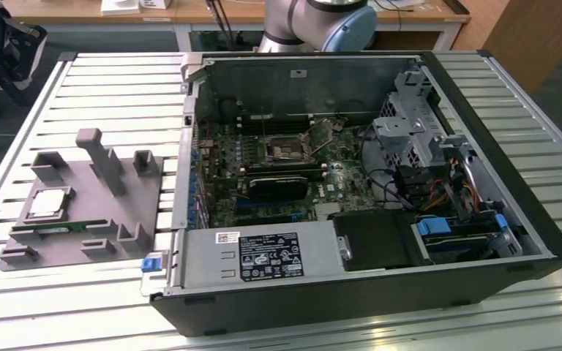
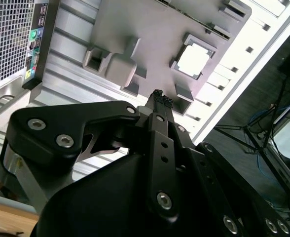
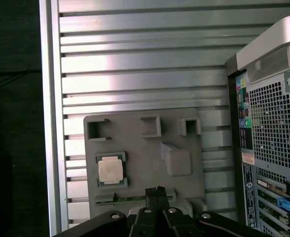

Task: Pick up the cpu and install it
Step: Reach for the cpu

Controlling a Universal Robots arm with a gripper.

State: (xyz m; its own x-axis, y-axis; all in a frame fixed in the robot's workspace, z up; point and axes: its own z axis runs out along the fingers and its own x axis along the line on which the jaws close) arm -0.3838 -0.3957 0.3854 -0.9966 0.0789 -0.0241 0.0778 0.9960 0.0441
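1. On the grey holder plate [image 1: 137,196] [image 2: 150,29] [image 3: 135,148] the cpu [image 1: 49,203] [image 2: 193,61] [image 3: 110,170] lies flat in its own square pocket, silver top up.
2. Writing: a black-and-white sticker [image 1: 271,257] sits on the power supply box inside the computer case [image 1: 359,296] [image 3: 273,148], with a small white sticker [image 1: 227,236] just left of it. A pale label [image 3: 247,158] is stuck on the case's back panel. Their print is too fine for me to read.
3. Count: one cpu, one green memory stick [image 1: 61,229] [image 3: 130,198], one holder plate, one open computer case, one pincer.
4. The memory stick lies in a slot on the plate, just beside the cpu.
5. The case lies on its side on the slatted metal table [image 1: 115,80], just beside the plate on the exterior view's right of it. Its motherboard socket [image 1: 283,151] is well apart from the plate.
6. The pincer [image 2: 158,95] [image 3: 155,190] has its two fingertips pressed together with nothing between them.
7. It hangs above the plate, between the cpu and the tall post. The cpu is near the tips but apart from them, untouched.
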